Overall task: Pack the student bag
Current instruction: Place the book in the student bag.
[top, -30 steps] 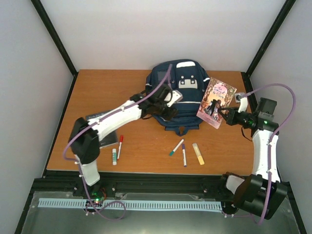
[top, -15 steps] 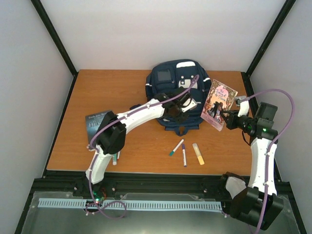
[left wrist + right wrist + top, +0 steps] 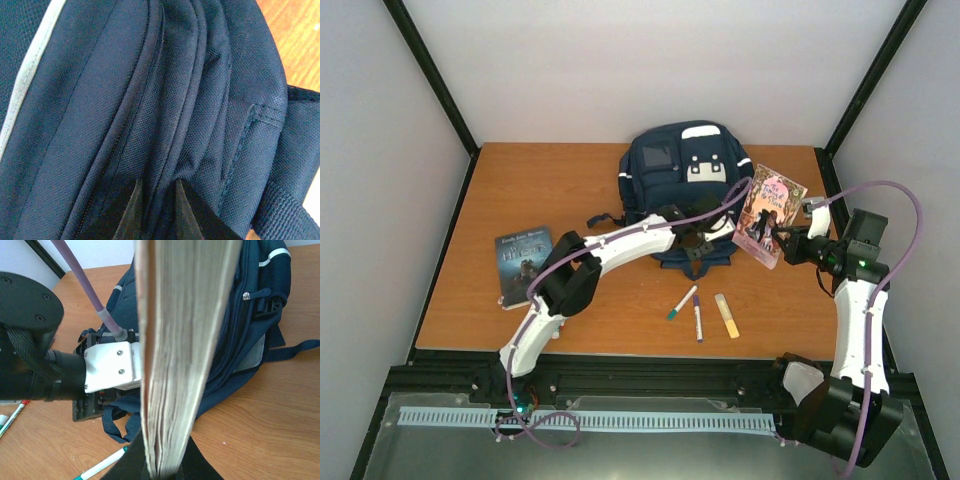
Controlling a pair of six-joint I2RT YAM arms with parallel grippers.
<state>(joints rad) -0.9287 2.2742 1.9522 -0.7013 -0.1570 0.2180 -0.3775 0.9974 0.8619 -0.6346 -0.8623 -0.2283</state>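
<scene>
The student bag (image 3: 682, 175), navy with white patches, lies at the back middle of the table. My left gripper (image 3: 706, 238) is pressed onto its near edge. In the left wrist view its jaws (image 3: 157, 189) stand narrow, pinching a ridge of the navy fabric (image 3: 160, 125) between the dark fingers. My right gripper (image 3: 788, 246) is shut on a pink-covered book (image 3: 770, 212), held tilted just right of the bag. From the right wrist the book's page edges (image 3: 185, 340) rise from my gripper (image 3: 167, 472), with the bag (image 3: 250, 315) behind them.
A dark book (image 3: 523, 265) lies at the left of the table. Two markers (image 3: 682, 302) (image 3: 698, 320) and a yellow highlighter (image 3: 726, 315) lie near the front middle. The left arm (image 3: 620, 245) stretches across the table in front of the bag.
My left arm has swung right and nearer, from the bag's front face to its near edge, and its jaws have narrowed onto the fabric. The dark book is uncovered. The right arm barely moved.
</scene>
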